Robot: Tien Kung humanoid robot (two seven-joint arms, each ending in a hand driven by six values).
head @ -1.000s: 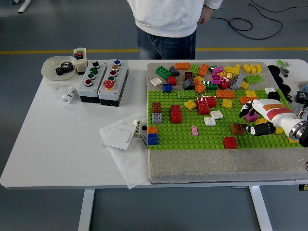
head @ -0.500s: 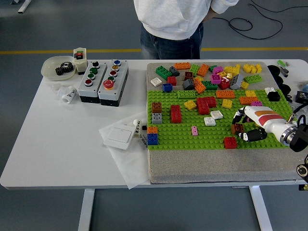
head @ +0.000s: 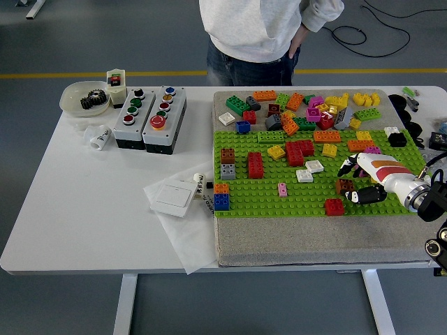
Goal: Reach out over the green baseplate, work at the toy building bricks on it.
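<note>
— Where's the right hand [head: 355, 183] now?

— Over the right side of the green baseplate [head: 265, 199], fingers curled around a small brown brick [head: 343, 185]. Thumb below, fingers above — whether they actually pinch it or just bracket it, I cannot tell.

— And the left one?

— Not in sight.

— So how should the grab go?

— I'd close on the brick's two opposite sides, squarely, then pull straight up off the studs. A slanted pull would probably jam it, or drag the baseplate across the grey mat [head: 230, 251] beneath.

— Anything crowding it?

— A red brick [head: 334, 206] sits just beside it, down and to the left, close to the thumb. A white brick [head: 304, 175] lies a bit further left. The fingers need to stay clear of both.

— What else is around?

— A loose heap of bricks [head: 307, 108] along the far edge of the mat, two button boxes [head: 149, 116] and a bowl of gears [head: 86, 98] well off to the left, a white switch [head: 172, 198] on paper near the baseplate's corner. A person [head: 262, 38] stands at the far side, hands away from the table.
</note>
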